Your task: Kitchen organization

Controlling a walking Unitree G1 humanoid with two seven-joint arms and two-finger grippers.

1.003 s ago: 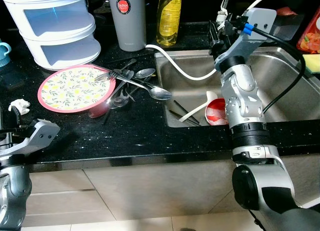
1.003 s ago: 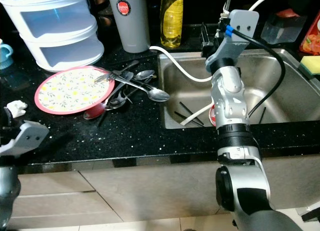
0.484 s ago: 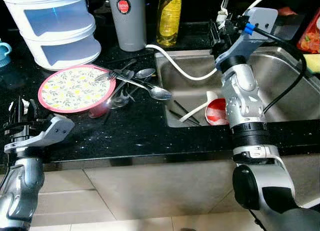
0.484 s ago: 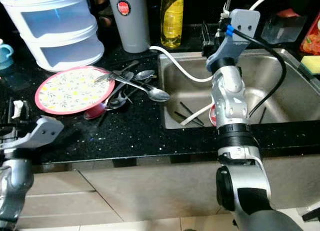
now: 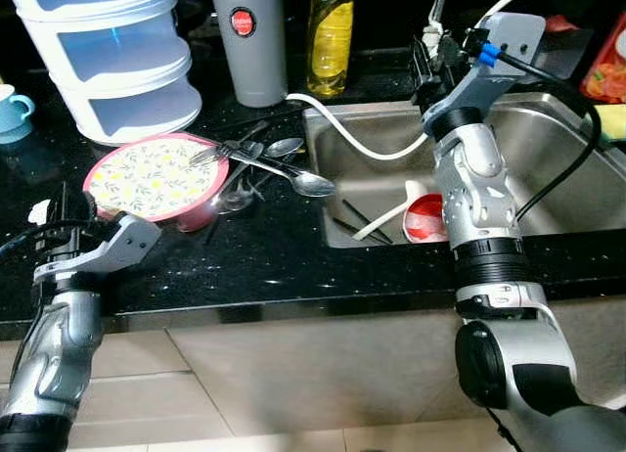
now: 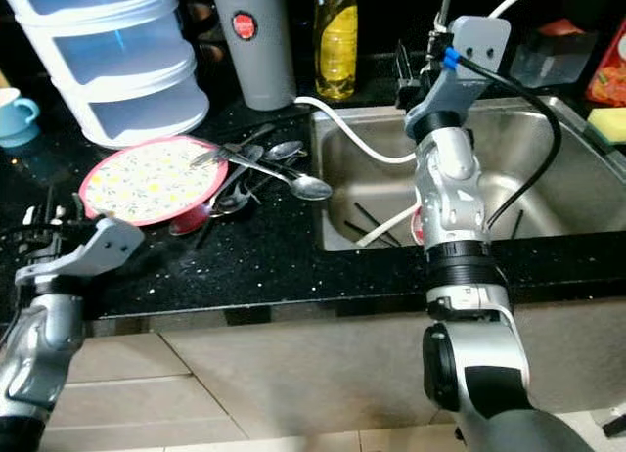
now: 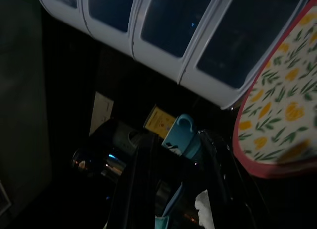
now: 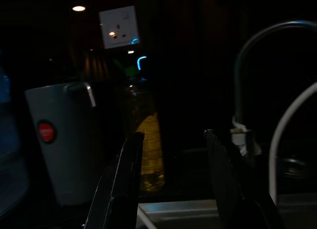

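Worktop (image 5: 274,261) is black speckled stone, running along the near edge with the steel sink (image 5: 548,193) set into it at about 2 o'clock. Left gripper (image 5: 68,212) hovers low at 9 o'clock over the worktop left of the plate, jaws spread with nothing between them; its wrist view looks past the fingers at a small blue cup (image 7: 182,137) and a crumpled white scrap (image 5: 39,211) right by the fingertips. Just past it sits the floral plate (image 5: 156,175) with the pink rim, tilted up on a pink bowl (image 5: 201,215). A messy pile of spoons and forks (image 5: 269,163) lies across the plate's right edge, reaching toward the sink rim. Inside the sink there's a red-and-white bowl (image 5: 426,217), a white spoon (image 5: 386,215) and some dark chopsticks (image 5: 357,219). Right gripper (image 5: 430,56) is held up at 1 o'clock over the sink's back edge, jaws spread and empty, near the white hose (image 5: 342,129). At the back: white stacked drawers (image 5: 108,56), a grey jug (image 5: 246,41), and a yellow bottle (image 5: 331,36).
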